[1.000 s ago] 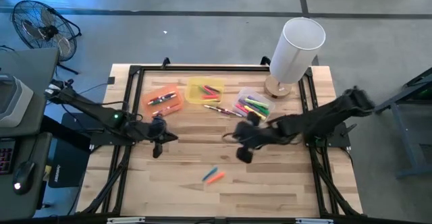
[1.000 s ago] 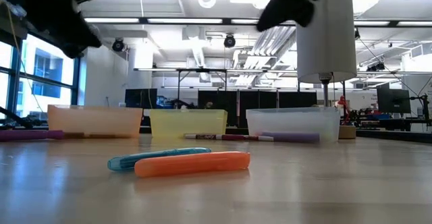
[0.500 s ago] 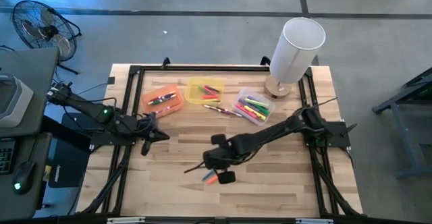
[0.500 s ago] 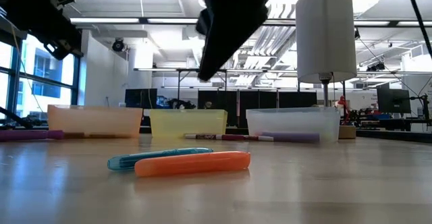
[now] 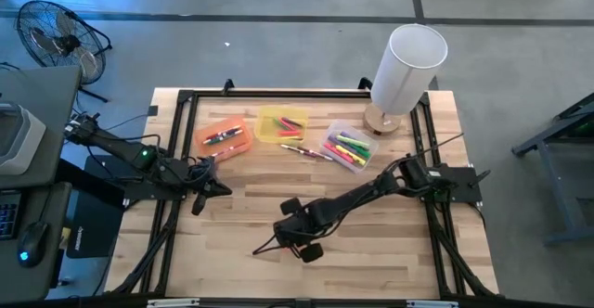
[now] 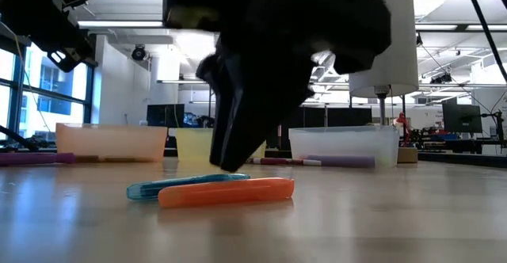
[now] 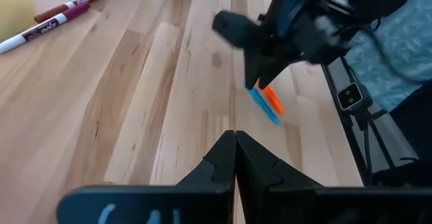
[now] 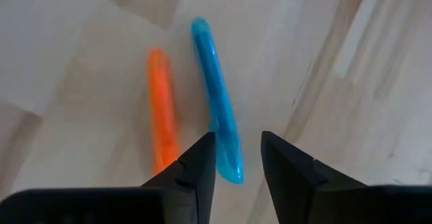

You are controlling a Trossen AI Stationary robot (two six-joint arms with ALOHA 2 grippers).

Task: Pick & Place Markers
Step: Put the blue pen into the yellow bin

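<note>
Your bench [image 5: 371, 252] is a pale wooden top in a dark frame, with a tall white cylinder [image 5: 406, 67] standing at its far right corner. Your right arm [image 5: 371, 192] stretches from the right side across to the near middle, and its gripper [image 8: 237, 158] hangs low over two loose markers lying side by side there: a blue marker [image 8: 216, 99] and an orange marker [image 8: 160, 109]. In the right wrist view the fingers [image 8: 196, 166] stand a little apart, empty, with the near end of the blue marker showing in the gap between them and the orange one just outside one finger. In the low view the same gripper is a dark mass just above and behind the pair, which lie a little apart on the wood. Your left arm [image 5: 139, 160] waits over the left edge of the bench, its gripper [image 7: 235, 158] with fingers pressed together and nothing in them. Along the far side sit three small bins in a row: an orange bin [image 5: 225, 137], a yellow bin [image 5: 281, 124] and a clear bin [image 5: 345, 147], each holding markers, the clear one a bright mix of pink, green and yellow. Two more thin markers [image 5: 304, 152] lie loose on the wood between the yellow and clear bins.
</note>
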